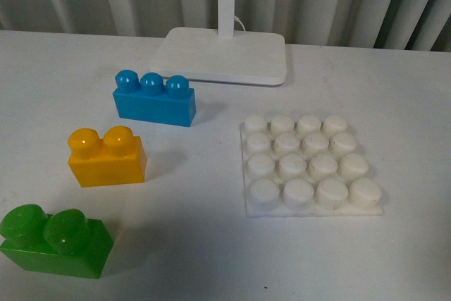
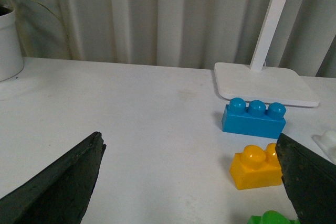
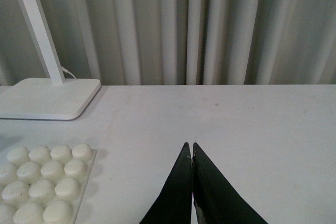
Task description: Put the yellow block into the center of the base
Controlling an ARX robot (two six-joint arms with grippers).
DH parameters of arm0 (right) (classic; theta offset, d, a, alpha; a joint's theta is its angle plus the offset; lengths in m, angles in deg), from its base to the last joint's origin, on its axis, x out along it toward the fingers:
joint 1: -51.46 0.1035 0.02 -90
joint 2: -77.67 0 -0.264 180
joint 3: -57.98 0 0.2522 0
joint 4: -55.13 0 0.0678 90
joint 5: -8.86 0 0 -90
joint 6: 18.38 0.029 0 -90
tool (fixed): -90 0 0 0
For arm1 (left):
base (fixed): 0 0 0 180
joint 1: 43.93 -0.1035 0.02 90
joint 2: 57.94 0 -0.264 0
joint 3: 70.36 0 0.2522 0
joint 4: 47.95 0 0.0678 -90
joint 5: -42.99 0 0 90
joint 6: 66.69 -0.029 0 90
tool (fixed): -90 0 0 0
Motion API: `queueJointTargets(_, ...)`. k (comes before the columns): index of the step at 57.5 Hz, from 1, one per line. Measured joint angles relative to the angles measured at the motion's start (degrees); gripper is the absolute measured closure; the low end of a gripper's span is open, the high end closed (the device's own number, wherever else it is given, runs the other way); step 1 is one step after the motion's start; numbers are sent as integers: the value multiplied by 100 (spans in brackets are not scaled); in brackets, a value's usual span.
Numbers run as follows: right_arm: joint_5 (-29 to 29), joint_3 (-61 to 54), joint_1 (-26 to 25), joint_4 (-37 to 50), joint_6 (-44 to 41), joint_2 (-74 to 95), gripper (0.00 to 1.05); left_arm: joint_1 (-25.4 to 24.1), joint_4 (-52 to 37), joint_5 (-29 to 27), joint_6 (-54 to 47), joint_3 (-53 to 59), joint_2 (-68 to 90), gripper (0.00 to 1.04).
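Observation:
The yellow block [image 1: 106, 156] with two round studs rests on the white table, left of the base [image 1: 308, 164], a flat white plate with a grid of round studs. No arm shows in the front view. In the left wrist view my left gripper [image 2: 189, 142] is open wide, with bare table between its fingers and the yellow block [image 2: 255, 167] just inside the one dark finger [image 2: 310, 179]. My right gripper [image 3: 191, 146] is shut on nothing, over bare table beside the base [image 3: 44, 182].
A blue three-stud brick [image 1: 155, 98] sits behind the yellow block and a green two-stud brick [image 1: 54, 240] lies in front of it, near the table's front edge. A white lamp stand [image 1: 222, 54] with a pole stands at the back. A potted plant [image 2: 10, 40] is at the far left.

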Motion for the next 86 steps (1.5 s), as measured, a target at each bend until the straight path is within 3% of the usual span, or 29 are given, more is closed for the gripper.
queueJointTargets(4, 0, 2, 0, -177, 0, -164, 104, 0, 0, 0, 0, 0, 0, 6)
queueJointTargets(9, 0, 4, 0, -1027, -2, -833, 104, 0, 0, 0, 0, 0, 2, 6)
queueJointTargets(30, 0, 4, 0, -1080, -9, -1036, 101, 0, 0, 2, 0, 0, 0, 6)
queueJointTargets(51, 0, 4, 0, -1080, -11, -1036, 33, 0, 0, 2, 0, 0, 0, 6)
queueJointTargets(58, 0, 4, 0, -1080, -11, -1036, 12, 168, 219, -278, 525, -155, 551, 6)
queueJointTargets(61, 0, 4, 0, -1080, -4, -1036, 7, 181, 22, -68, 522, -262, 1012, 6)
queueJointTargets(72, 0, 4, 0, -1080, -9, -1036, 9, 92, -433, 1318, -654, -1296, 3023, 6)
queueJointTargets(82, 0, 4, 0, -1080, -11, -1036, 9, 140, 341, 2347, -2699, -2518, 4747, 6)
queueJointTargets(86, 0, 4, 0, -1080, -11, -1036, 9, 151, 743, 2496, -3386, -2948, 5248, 6)
